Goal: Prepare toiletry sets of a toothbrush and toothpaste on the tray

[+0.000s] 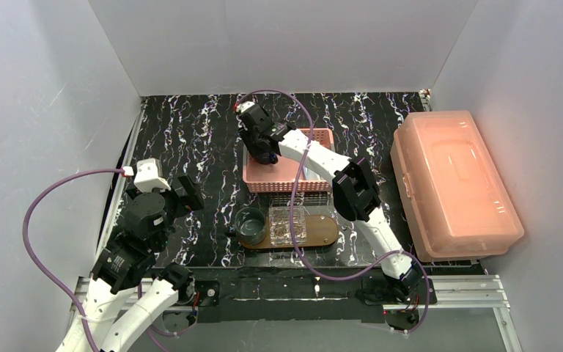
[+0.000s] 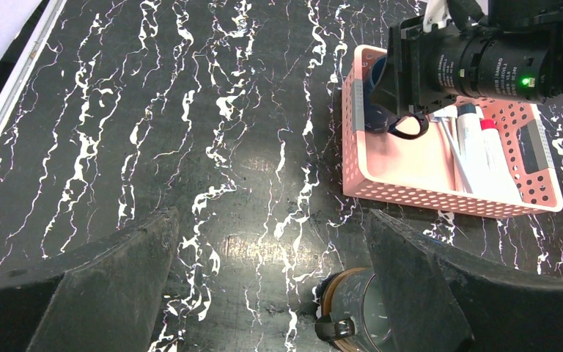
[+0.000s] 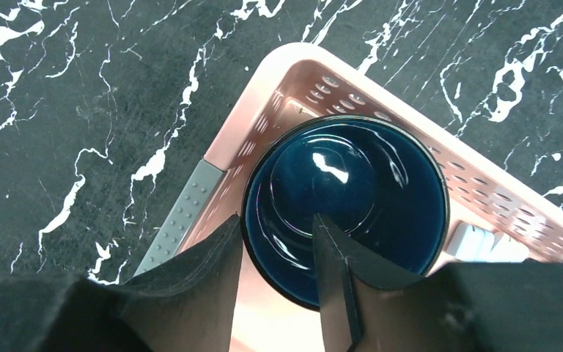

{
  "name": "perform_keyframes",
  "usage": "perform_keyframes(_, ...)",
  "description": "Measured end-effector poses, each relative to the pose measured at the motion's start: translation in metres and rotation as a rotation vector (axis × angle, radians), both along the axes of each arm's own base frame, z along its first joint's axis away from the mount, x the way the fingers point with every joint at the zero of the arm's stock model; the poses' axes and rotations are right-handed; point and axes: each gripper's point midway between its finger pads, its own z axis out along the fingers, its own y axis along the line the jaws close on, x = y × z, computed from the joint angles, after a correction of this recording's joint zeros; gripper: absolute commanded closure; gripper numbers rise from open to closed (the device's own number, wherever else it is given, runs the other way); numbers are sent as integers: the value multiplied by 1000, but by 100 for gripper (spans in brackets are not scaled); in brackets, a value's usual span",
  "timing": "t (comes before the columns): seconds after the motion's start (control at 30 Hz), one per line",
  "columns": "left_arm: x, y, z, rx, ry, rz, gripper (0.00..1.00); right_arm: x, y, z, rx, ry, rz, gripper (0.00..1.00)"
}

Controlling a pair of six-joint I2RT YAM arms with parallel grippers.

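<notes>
The dark brown oval tray (image 1: 328, 233) lies near the front, holding a dark glass cup (image 1: 251, 225) and a clear glass holder (image 1: 288, 224). The pink basket (image 1: 321, 183) stands behind it. In the left wrist view it holds a white toothbrush (image 2: 451, 143) and toothpaste tubes (image 2: 475, 139). A dark blue cup (image 3: 352, 183) stands in its left corner. My right gripper (image 3: 277, 220) is down in that corner, partly open, one finger outside the cup's rim and one inside. My left gripper (image 2: 271, 286) is open and empty over the table, left of the tray.
A large translucent pink lidded box (image 1: 453, 180) stands at the right. White walls close in the black marbled table (image 1: 190, 139). The tray's dark cup with its black handle (image 2: 355, 319) stands to the right of my left gripper.
</notes>
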Motion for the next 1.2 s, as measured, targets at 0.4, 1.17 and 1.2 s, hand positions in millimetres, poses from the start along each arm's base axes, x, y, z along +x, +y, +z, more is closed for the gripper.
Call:
perform_keyframes(0.4,1,0,-1,2,5,2,1,-2,7,-24,-8,41,30,67)
perform_keyframes(1.17,5,-3,-6,12,32,-4,1,-13,-6,-15,-71,26,104,99)
perform_keyframes(1.2,5,-3,-6,12,33,-4,1,-17,-8,-10,-80,22,117,99)
